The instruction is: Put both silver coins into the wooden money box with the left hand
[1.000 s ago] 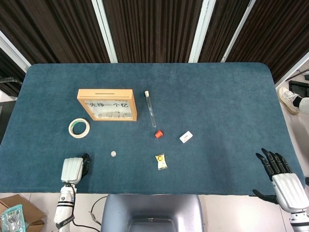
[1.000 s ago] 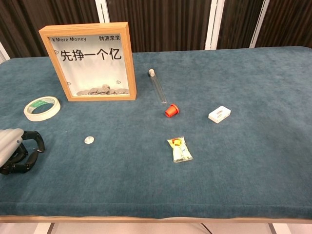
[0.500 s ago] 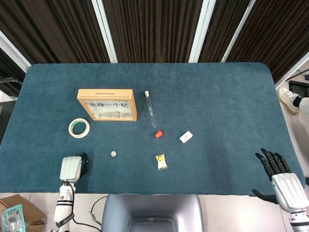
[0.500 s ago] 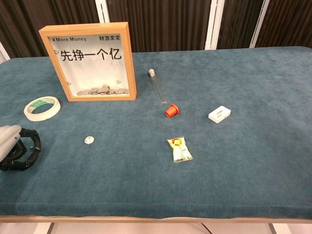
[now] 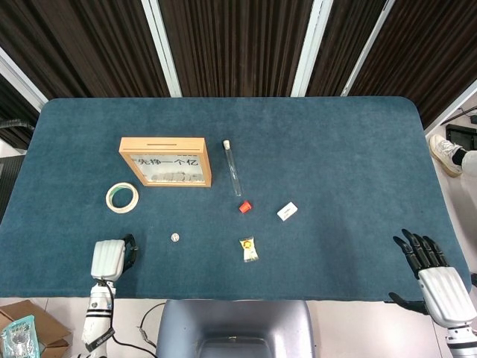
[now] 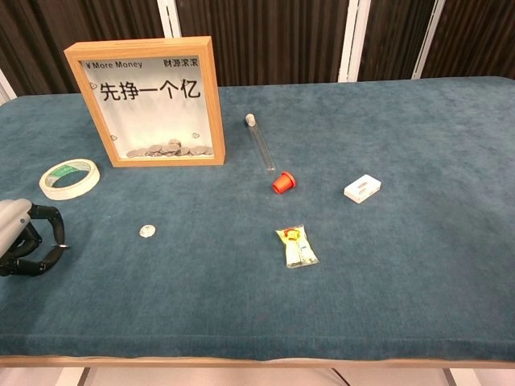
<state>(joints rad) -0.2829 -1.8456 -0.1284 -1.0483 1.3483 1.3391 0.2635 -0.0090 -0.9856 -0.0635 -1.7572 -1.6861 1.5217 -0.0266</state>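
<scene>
Left hand (image 6: pixel 24 241) sits low at the near left edge of the blue table (image 5: pixel 335 149), its dark fingers (image 6: pixel 44 217) pinching a silver coin between their tips. Just to its right, apart from it, one silver coin (image 6: pixel 146 232) lies flat on the cloth; the head view shows it too (image 5: pixel 174 238). Only this one coin lies loose on the cloth. The wooden money box (image 6: pixel 145 100) stands upright farther back, with a pile of coins behind its clear front and a slot in its top edge. A roll of tape (image 6: pixel 69 178) lies between the box and the left hand. Right of the box are a glass tube (image 6: pixel 260 145), a small red cap (image 6: pixel 282 182), a white eraser (image 6: pixel 362 188) and a yellow packet (image 6: pixel 296 246). Right hand (image 5: pixel 432 272) rests at the near right corner, fingers spread and holding nothing.
</scene>
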